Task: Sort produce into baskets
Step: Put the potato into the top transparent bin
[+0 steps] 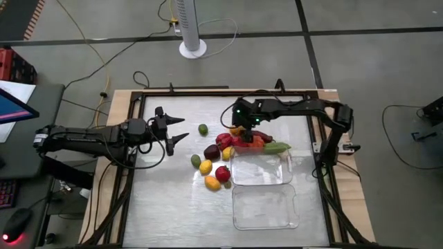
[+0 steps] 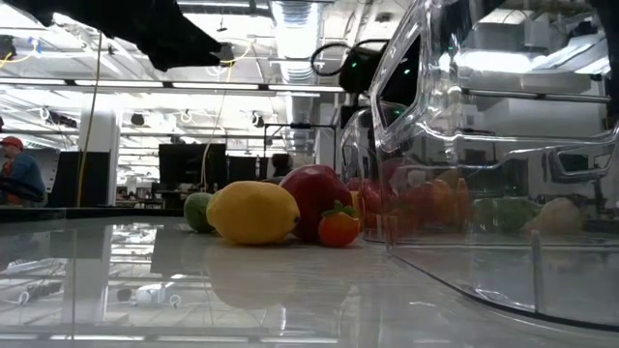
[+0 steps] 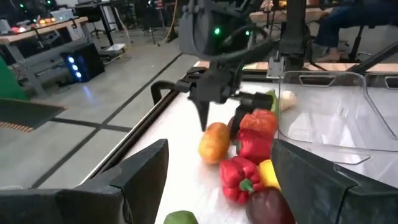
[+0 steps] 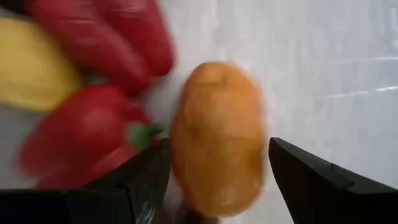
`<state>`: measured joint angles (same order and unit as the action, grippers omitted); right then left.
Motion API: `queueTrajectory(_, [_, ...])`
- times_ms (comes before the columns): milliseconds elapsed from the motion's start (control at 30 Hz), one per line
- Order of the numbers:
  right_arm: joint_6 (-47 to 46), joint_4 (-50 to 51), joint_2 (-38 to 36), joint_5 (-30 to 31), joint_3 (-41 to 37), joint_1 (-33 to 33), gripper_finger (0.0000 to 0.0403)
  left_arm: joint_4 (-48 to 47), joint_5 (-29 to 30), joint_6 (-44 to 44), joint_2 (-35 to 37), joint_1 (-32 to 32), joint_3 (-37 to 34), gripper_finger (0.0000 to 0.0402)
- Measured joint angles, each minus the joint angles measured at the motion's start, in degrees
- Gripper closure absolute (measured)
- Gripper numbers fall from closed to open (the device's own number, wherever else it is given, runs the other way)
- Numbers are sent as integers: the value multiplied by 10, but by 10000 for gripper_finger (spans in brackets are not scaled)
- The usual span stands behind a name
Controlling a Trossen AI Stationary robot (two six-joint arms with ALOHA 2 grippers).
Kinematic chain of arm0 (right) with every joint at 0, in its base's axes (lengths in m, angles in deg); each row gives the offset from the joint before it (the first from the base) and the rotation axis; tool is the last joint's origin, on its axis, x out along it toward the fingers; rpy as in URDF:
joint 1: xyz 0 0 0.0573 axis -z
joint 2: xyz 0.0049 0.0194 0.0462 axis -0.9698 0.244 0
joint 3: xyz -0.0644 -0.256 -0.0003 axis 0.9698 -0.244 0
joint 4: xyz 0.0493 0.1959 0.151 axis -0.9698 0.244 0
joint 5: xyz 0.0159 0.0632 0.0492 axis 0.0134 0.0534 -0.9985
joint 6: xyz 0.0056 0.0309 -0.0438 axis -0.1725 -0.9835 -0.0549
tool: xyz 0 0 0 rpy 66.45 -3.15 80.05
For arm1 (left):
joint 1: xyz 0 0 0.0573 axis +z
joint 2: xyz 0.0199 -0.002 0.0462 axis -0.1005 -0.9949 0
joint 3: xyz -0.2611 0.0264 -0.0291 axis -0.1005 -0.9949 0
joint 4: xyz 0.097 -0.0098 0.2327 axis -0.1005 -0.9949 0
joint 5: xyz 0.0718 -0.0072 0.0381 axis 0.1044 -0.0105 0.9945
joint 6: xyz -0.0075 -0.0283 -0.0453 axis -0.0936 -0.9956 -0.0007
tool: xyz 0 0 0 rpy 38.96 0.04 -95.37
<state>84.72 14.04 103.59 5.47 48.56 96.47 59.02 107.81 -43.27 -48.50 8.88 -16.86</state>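
- The right gripper (image 4: 214, 180) is seen in its own wrist view spread wide on either side of an orange oval fruit (image 4: 217, 146), with neither finger yet touching it; nothing is held.
- Just beside that fruit lies a red pepper (image 4: 84, 140), its green stem almost against one finger. If the jaws were closed from here, the pepper could be pinched along with the fruit or pushed aside, because so little room is left on that side.
- A smooth, rounded fruit of this kind may be squeezed out sideways if it is gripped off its middle.
- In the high view the same gripper (image 1: 242, 129) is placed over the cluster of produce at the far edge of the upper clear tray (image 1: 285, 171); a second tray (image 1: 293, 209) lies nearer the front, and both appear to hold nothing yet, so the sorting is judged barely begun.
- The left gripper (image 1: 174, 129) waits open, well apart from the pile.
- Only the left wrist view shows the right fingers coming down beside the orange fruit (image 3: 213, 140) from the side.
- Only the low view shows a lemon (image 2: 253, 212) nearest the camera.
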Motion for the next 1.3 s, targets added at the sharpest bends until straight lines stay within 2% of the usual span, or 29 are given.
queueTrajectory(100, [15, 6, 23, 24, 15, 2, 107, -5, -5, -13, 0, -1, 0, 132])
queueTrajectory(333, [29, 10, 49, 32, 20, 5, 112, -28, -14, -29, 0, -1, 0, 132])
queueTrajectory(567, [26, 17, 25, 33, 17, 0, 149, -27, -14, -44, 0, -1, 0, 132])
queueTrajectory(767, [-1, 20, -29, 32, 16, -4, 192, -27, -14, -45, 0, -1, 0, 132])
queueTrajectory(1000, [-40, 50, -110, 38, 16, -32, 191, -26, -14, -44, 0, -1, 0, 132])
queueTrajectory(1167, [-111, 104, -193, 24, 16, -95, 190, -9, -3, -19, 0, -1, 0, 132])
queueTrajectory(1300, [-203, 126, -242, -14, 17, -168, 189, 13, 15, -4, 0, -1, 0, 132])
